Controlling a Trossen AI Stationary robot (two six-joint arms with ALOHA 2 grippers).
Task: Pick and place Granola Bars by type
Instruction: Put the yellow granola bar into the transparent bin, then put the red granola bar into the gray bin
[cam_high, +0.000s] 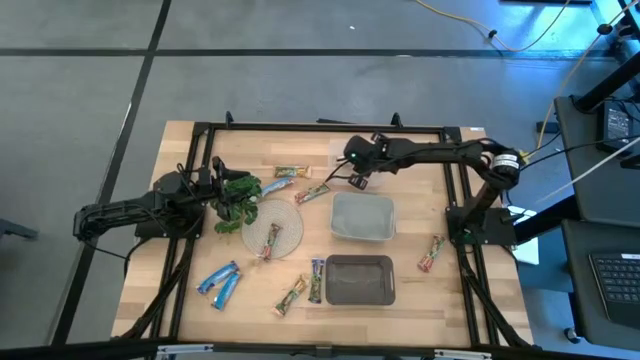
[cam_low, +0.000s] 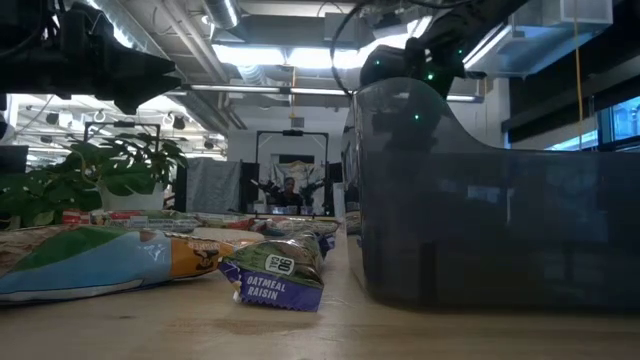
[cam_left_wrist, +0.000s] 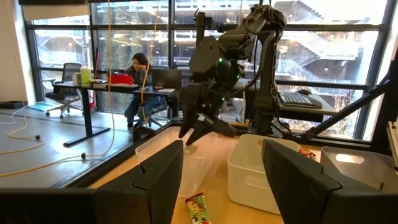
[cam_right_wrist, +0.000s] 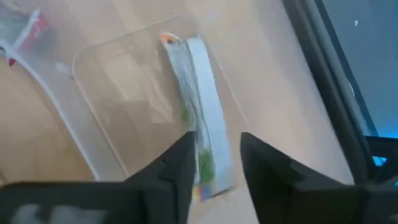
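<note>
Right wrist view: a silver-white and green granola bar (cam_right_wrist: 202, 149) lies in a clear tray (cam_right_wrist: 112, 93) near the surface's (cam_high: 190, 260) far edge, between the right hand's (cam_right_wrist: 214, 158) parted fingers. Other bars (cam_high: 222, 283) lie scattered toward the near edge. The left hand (cam_left_wrist: 217, 180) waits open by the left edge, beside a plant sprig (cam_high: 235, 195).

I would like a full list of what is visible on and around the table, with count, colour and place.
Bars: ten; blue, silver-white, green-tan, red-pink, dark; scattered over the table.
Bins: two; pale bin, dark bin; right of centre.
Tray: one, clear; under the right gripper, holding one bar.
Disc: one, tan; left of centre, a bar on it.
Plant: one, green; by the left gripper.
Table: one, wood.
Person: one; seated at a far desk.
Left gripper: open, empty.
Right gripper: open, over the tray's bar.
</note>
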